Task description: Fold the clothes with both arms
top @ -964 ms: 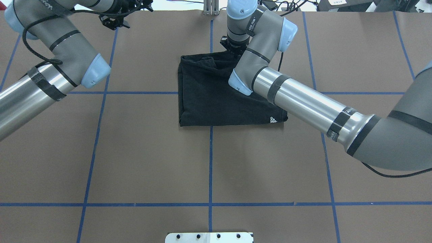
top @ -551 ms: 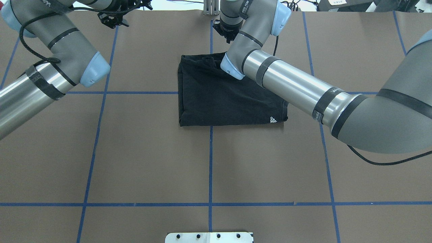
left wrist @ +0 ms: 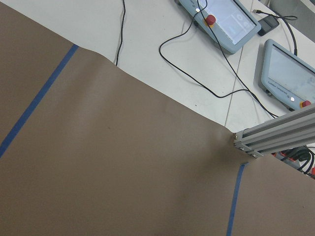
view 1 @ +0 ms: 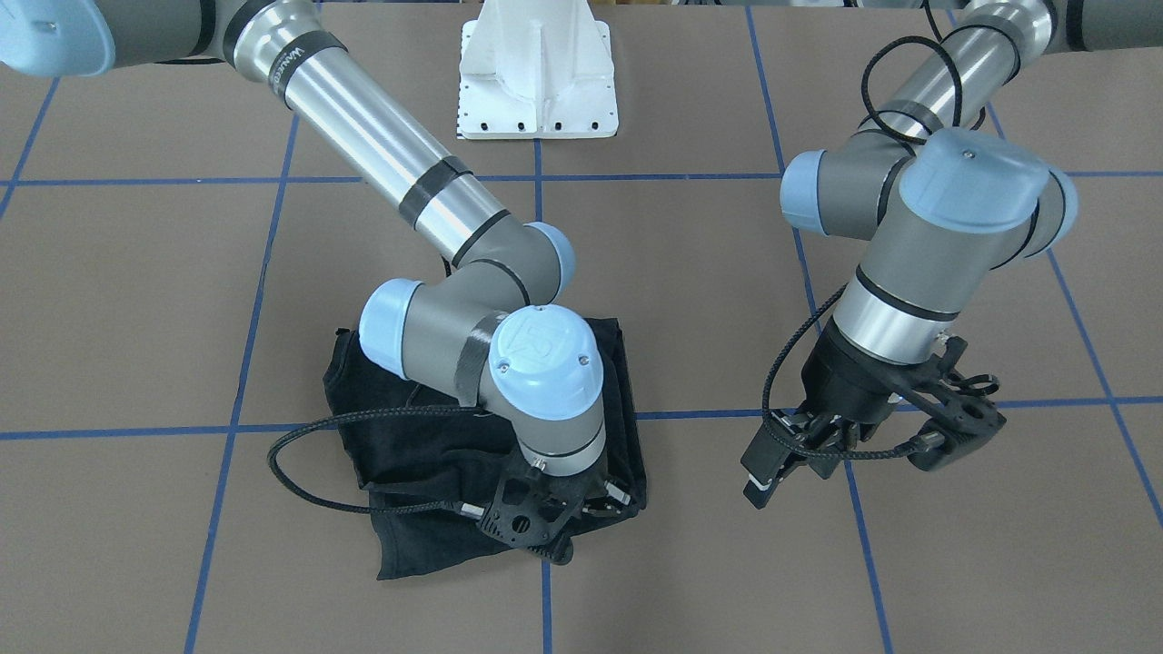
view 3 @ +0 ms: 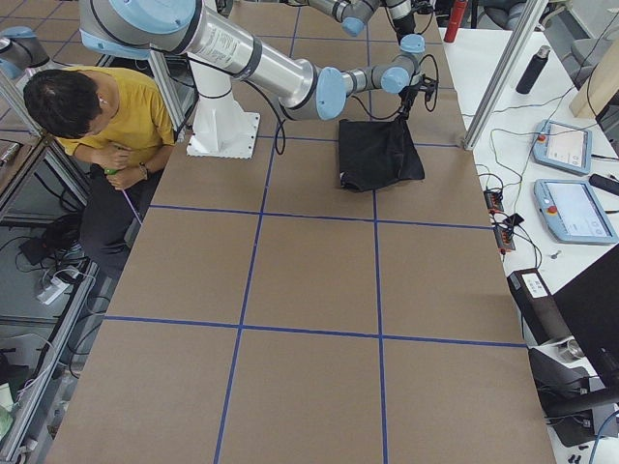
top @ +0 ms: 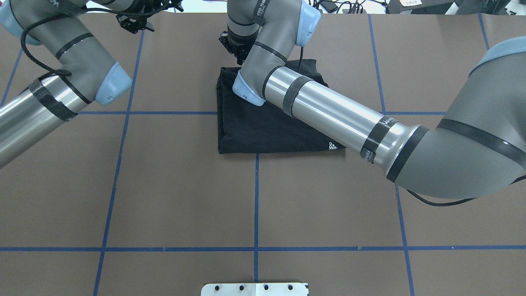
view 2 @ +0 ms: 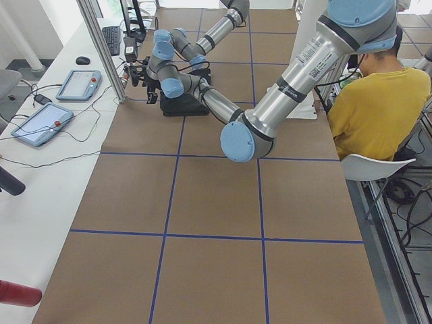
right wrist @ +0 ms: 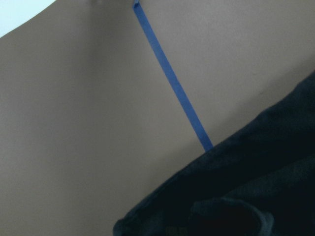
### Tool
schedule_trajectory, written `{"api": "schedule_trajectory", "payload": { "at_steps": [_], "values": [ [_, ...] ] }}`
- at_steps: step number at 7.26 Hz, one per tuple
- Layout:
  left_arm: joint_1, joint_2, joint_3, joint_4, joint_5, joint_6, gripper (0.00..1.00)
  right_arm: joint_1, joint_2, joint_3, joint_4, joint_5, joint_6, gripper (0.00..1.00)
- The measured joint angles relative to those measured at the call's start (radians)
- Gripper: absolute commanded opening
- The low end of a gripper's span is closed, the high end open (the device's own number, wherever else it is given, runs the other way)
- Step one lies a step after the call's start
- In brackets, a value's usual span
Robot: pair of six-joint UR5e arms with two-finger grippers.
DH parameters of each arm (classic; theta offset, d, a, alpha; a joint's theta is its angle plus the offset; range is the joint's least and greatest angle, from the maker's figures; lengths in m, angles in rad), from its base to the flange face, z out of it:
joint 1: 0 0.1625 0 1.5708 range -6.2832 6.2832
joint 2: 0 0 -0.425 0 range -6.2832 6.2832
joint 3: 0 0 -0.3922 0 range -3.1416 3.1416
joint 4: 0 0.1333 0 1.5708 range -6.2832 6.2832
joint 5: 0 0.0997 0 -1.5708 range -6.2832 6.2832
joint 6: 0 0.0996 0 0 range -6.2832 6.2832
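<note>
- Across the table, in the front view, my right pincer (view 1: 552, 538) hangs low at the edge of the black T-shirt (view 1: 409, 545) farthest from my base. My own wrist hides its fingers, so I cannot tell if it is wide or narrow. The blue cap (view 1: 542, 354) above it has a faint logo I cannot read. My left pincer (view 1: 772, 472) hangs over the bare brown table (view 1: 136, 300), well apart from the shirt. It is wide open.
- From above, the shirt lies folded in the far middle of the table, partly under my right arm (top: 328, 111). A small white logo (top: 331, 146) sits at its corner. Its letters are too small to read. White letters on my arm's black strap (top: 376, 137) are hard to make out. My left pincer is cut off at the top edge.
- From the left side, both pincers are tiny and far off. A person in yellow (view 2: 378, 101) sits by the table.
- From the right side, the shirt is a dark patch.
- My left wrist sees brown table, blue tape (left wrist: 37, 101) and two tablets (left wrist: 226, 24) with red buttons. Their words are too small to read.
- My right wrist sees the blurry shirt edge lying over a blue tape line.
</note>
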Motion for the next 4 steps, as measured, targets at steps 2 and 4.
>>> {"api": "schedule_trajectory", "payload": {
  "at_steps": [2, 4],
  "values": [
    [-0.004, 0.013, 0.0, 0.001, -0.001, 0.026, 1.0, -0.036, -0.166, 0.302, -0.129, 0.009, 0.004, 0.0],
    [-0.012, 0.016, 0.001, 0.001, -0.001, 0.043, 1.0, -0.085, -0.294, 0.468, -0.15, -0.037, 0.005, 0.0]
  ]
}}
